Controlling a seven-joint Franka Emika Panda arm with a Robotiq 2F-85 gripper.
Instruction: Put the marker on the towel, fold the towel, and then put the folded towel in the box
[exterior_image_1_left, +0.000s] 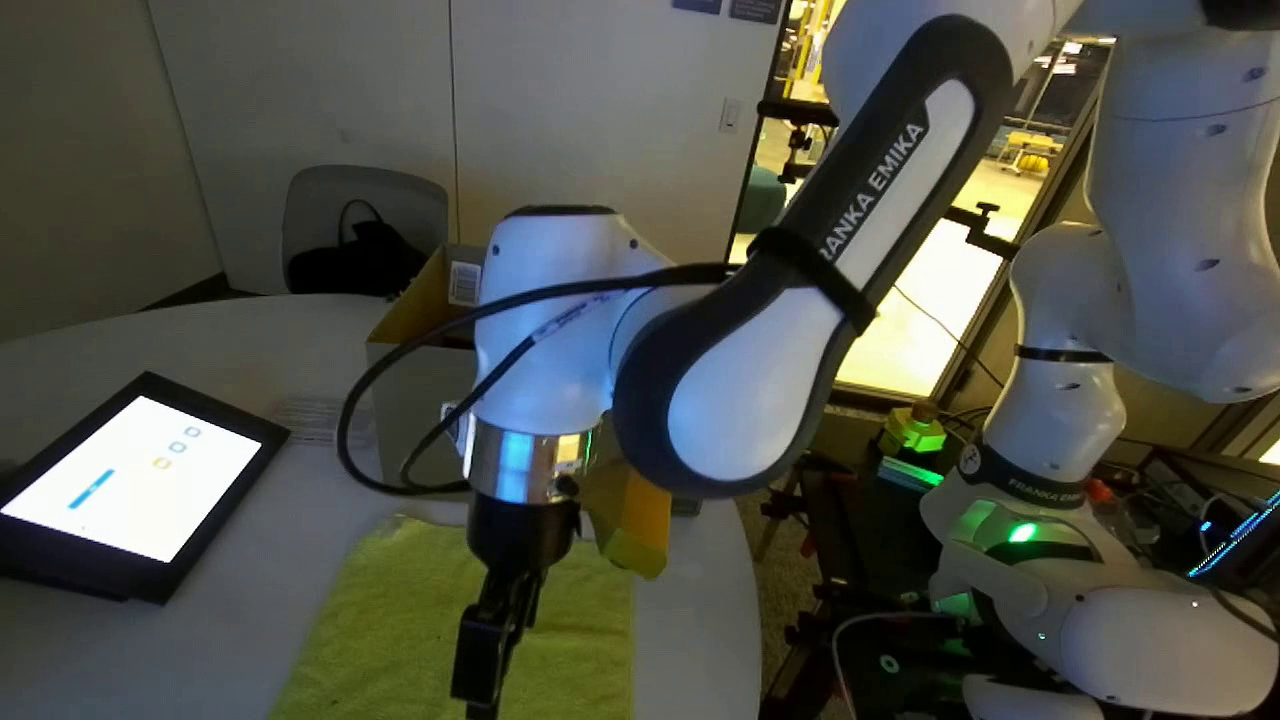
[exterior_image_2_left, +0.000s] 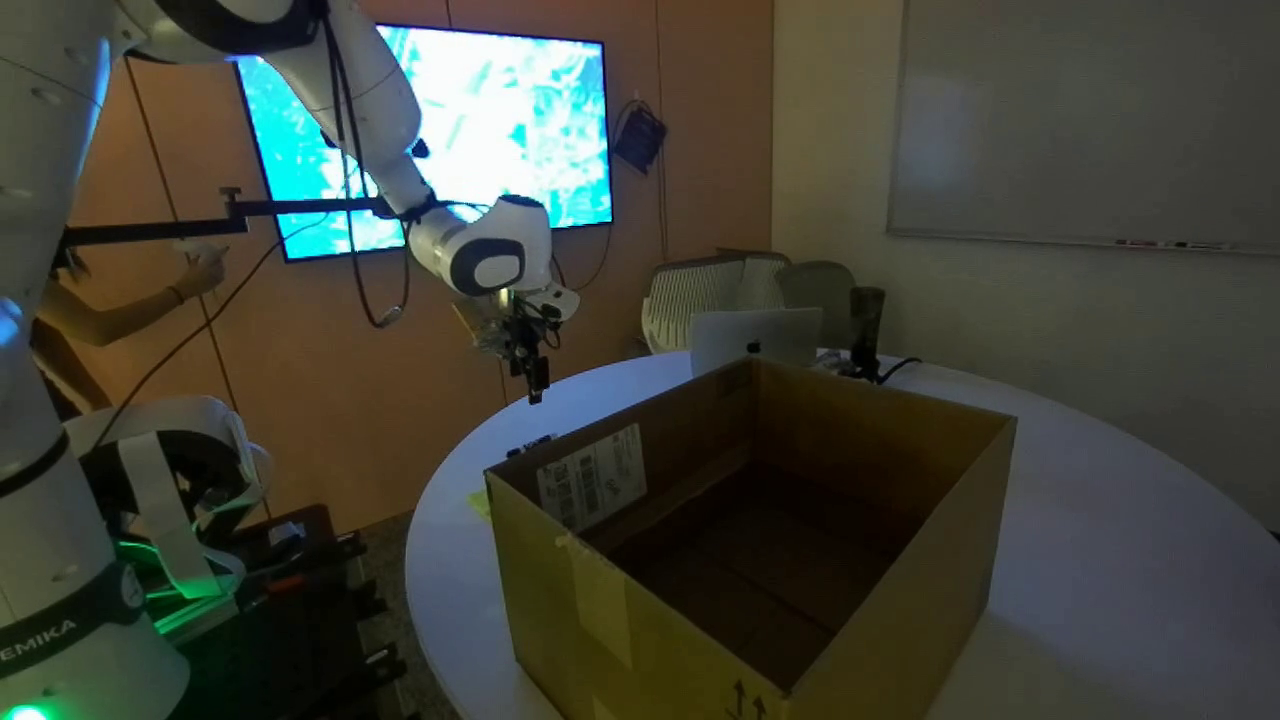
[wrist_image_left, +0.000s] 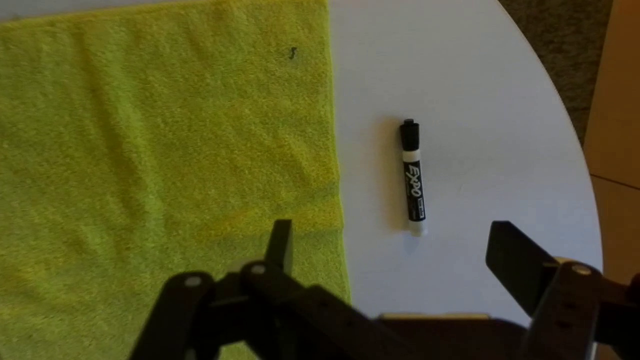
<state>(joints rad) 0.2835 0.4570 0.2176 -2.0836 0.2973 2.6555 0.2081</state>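
With the hand (wrist_image_left: 392, 245) spread and empty, and the marker (wrist_image_left: 414, 185) on the table (wrist_image_left: 480, 120) just beside the towel (wrist_image_left: 200, 150), an off-centre descent could snag the towel or roll the marker away.

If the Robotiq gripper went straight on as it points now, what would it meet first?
Probably the white tabletop around the Expo marker: the open gripper points down, its fingers either side of the marker in the wrist view. One finger may meet the yellow-green towel first; depth is unclear.
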